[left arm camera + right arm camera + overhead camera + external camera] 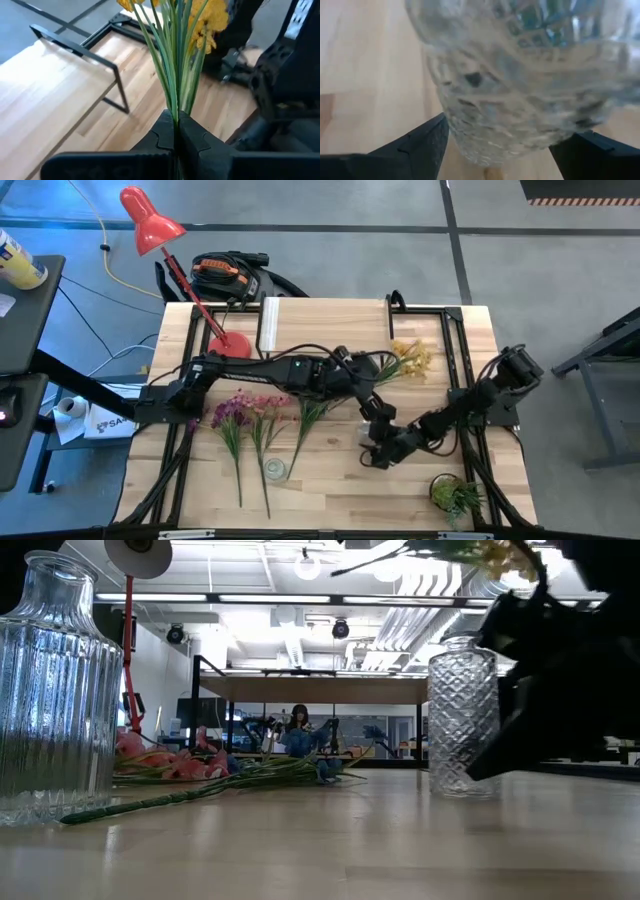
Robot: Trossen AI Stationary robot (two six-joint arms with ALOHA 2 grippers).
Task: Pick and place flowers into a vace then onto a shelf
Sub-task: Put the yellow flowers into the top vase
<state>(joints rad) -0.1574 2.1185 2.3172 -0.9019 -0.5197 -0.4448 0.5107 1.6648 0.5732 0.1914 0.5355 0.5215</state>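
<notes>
The yellow flower [412, 358] is up in the air over the table's middle, and my left gripper [375, 388] is shut on its green stems. The other flowers lie flat on the table at the left: purple [228, 415], pink [268, 408] and a green-stemmed one [310, 415]. A diamond-cut glass vase [462, 715] stands upright right of centre. My right gripper [500, 147] is open around its lower part, one finger on each side. A ribbed glass vase [275, 470] stands near the front edge. The shelf [310, 690] stands at the far side. My left gripper pinches the yellow flower's bunched green stems [175, 112] between its two shut fingers. The fingers reach in from the table's left, slanting down. The blooms [210, 20] stick out beyond the fingertips, and the flower is clear of the table. Whether my right gripper's fingers [422, 145] touch the vase, I cannot tell.
A red desk lamp [150, 220] has its base [228, 340] at the table's far left. A small green potted plant [455, 495] sits at the near right corner. The shelf's black metal legs [75, 47] rise from the wood beside the left gripper.
</notes>
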